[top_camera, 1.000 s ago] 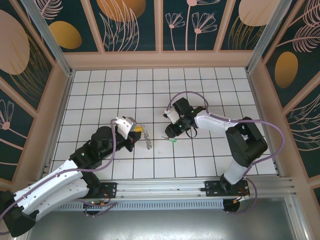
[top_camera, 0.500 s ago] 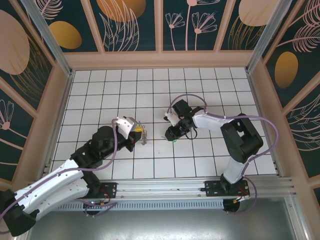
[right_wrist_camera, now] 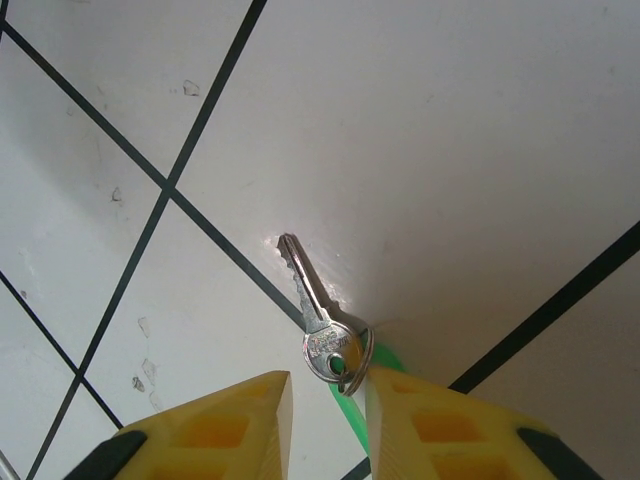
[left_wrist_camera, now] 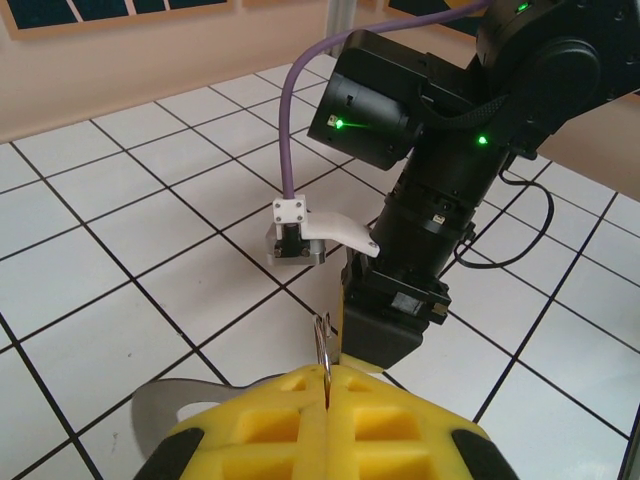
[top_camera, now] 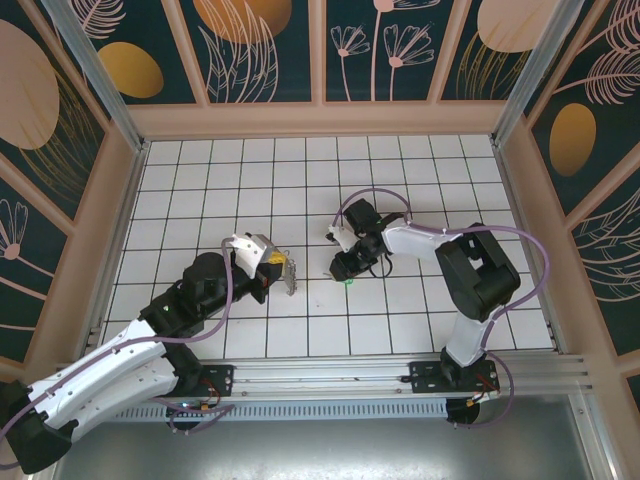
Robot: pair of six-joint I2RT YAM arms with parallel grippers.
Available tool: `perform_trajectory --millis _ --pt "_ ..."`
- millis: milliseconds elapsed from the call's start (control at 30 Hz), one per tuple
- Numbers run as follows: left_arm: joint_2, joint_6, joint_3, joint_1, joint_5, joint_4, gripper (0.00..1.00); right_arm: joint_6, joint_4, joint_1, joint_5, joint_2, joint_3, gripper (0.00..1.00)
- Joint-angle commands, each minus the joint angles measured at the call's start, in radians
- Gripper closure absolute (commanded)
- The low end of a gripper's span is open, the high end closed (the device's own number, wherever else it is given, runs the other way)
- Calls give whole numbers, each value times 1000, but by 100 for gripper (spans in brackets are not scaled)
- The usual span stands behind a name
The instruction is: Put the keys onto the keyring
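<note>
White tile (right_wrist_camera: 450, 150), key (right_wrist_camera: 318, 330) between right tool's (right_wrist_camera: 328, 400) jaws, keyring (left_wrist_camera: 322, 340) in left tool (left_wrist_camera: 325, 378)

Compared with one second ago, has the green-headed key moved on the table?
No. In the top view the key lies at the same grid-line crossing as it did a second ago, just under the right pincer.

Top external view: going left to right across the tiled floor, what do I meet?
left gripper → keyring hanging from it → green-headed key on the floor → right arm's elbow
</note>
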Motion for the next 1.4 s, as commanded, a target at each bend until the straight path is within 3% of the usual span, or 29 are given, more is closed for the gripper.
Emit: perform_trajectory --millis 0,200,333,733,1167,1367 --pt "-20 3 -3 -6 9 47 100 4 -14 -6 -18 17 20 76" --pt "-23 4 -3 -6 15 49 100 5 -5 -13 -9 15 17 78" --pt "-25 4 -3 -6 12 48 100 2 -3 -13 -10 18 18 86" --pt "-30 4 -1 -5 15 44 100 -3 6 -16 -19 34 17 80" --pt "-29 4 0 -7 14 44 100 -10 12 -27 -7 7 12 97" --pt "-27 7 15 -5 15 26 100 -60 101 -14 -47 -113 -42 100"
